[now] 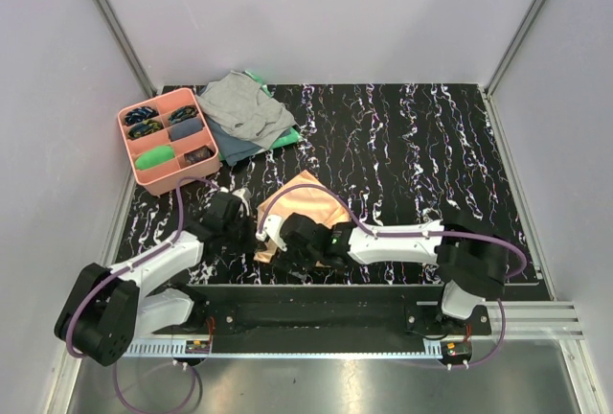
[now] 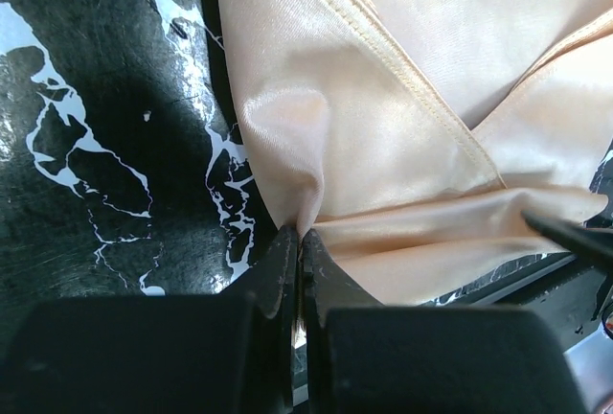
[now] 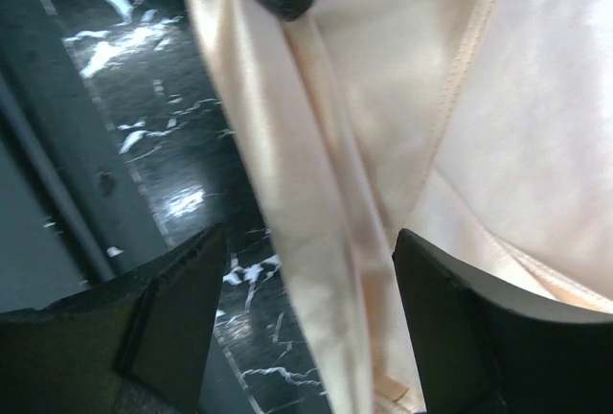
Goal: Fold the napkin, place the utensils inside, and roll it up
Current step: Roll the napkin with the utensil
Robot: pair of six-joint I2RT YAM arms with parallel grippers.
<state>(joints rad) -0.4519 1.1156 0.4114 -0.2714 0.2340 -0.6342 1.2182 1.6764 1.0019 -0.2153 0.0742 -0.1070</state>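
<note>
Our left gripper (image 2: 300, 246) is clenched on a gathered edge of the napkin (image 1: 305, 205), lying partly folded at lower centre of the top view, we judge to anchor it, while our right gripper (image 3: 306, 280) stands spread astride a fold, gripping nothing.

Right end effector (image 3: 306, 241) spread wide, its dark fingers straddling a folded ridge of the peach napkin (image 3: 517, 146), which lies rumpled on the black marbled worktop (image 3: 134, 136).
</note>
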